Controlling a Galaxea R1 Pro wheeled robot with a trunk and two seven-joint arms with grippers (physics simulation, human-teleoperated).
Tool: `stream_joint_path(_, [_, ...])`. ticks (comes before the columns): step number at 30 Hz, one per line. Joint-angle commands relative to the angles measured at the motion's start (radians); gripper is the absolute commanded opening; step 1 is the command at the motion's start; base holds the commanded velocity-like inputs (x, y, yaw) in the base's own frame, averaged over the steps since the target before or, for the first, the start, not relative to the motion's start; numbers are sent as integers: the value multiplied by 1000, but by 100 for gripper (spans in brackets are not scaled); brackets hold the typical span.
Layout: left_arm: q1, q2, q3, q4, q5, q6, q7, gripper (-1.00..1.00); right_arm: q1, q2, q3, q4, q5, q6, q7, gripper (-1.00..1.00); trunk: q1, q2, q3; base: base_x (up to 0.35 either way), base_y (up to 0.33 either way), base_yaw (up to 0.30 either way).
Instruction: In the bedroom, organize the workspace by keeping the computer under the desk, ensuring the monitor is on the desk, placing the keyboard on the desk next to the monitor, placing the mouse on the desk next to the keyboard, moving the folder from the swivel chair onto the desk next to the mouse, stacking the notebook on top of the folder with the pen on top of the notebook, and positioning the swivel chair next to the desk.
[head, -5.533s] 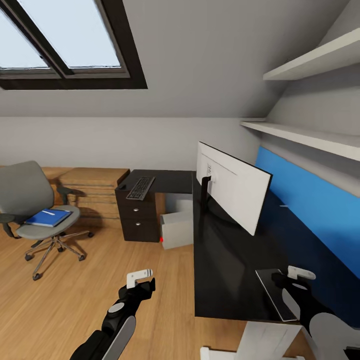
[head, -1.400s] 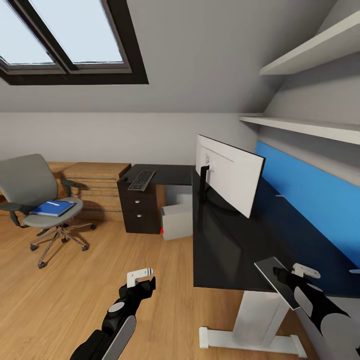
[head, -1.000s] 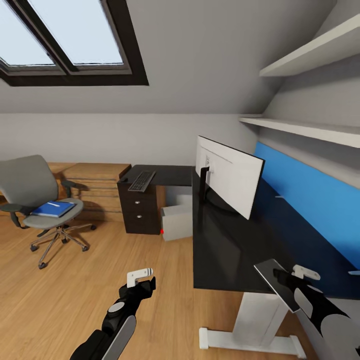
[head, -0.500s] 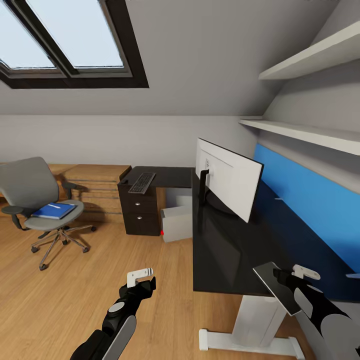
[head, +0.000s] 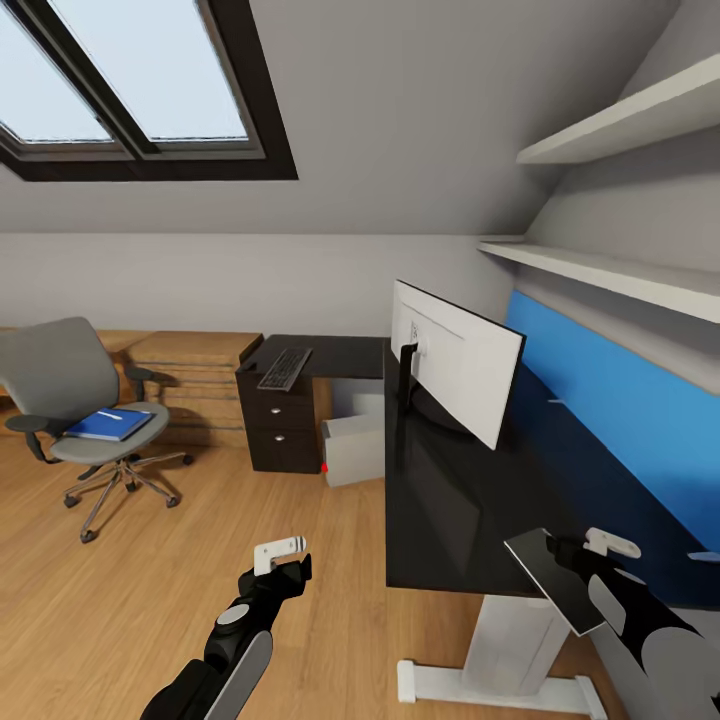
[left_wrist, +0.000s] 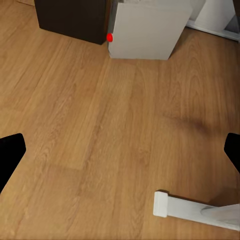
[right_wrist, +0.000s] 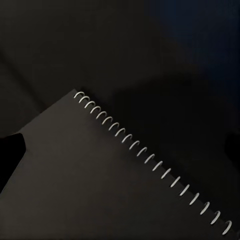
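Notebook (head: 556, 580) between right jaws

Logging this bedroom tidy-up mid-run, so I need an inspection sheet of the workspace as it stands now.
Surface: desk, glossy black top, reflecting the blue wall panel.
Job's things: monitor on desk; keyboard on the far wing; computer on the floor under the desk; folder with pen on the swivel chair; notebook tilted at the desk's near edge.
Clutter: nothing seen.
Hands: left hand over the floor, open, empty; right hand at the notebook, grip unclear.
Cables: nothing seen.
Surroundings: wooden dresser, wall shelves, skylight.
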Motion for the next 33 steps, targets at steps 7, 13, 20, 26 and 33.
stream_joint_path(7, [-1, 1, -3, 4, 7, 2, 9, 100, 0, 0, 0, -57, -14, 12, 4, 100, 0, -1, -1, 0, 0, 0])
stream_joint_path(13, [-1, 2, -3, 7, 7, 2, 10, 100, 16, 8, 0, -289, -15, 193, 4, 100, 0, -1, -1, 0, 0, 0])
stream_joint_path(20, [-1, 3, -3, 22, 5, 1, 9, 100, 143, 40, -1, -575, -18, 368, 2, 100, 0, -1, -1, 0, 0, 0])
stream_joint_path(26, [-1, 3, -3, 25, 3, 0, 9, 100, 191, 65, -2, -679, -51, 429, 1, 100, 0, -1, -1, 0, 0, 0])
stream_joint_path(33, [-1, 3, -2, 26, 3, -1, 9, 100, 197, 71, -2, -729, -143, 483, 0, 100, 0, -1, -1, -12, 0, 0])
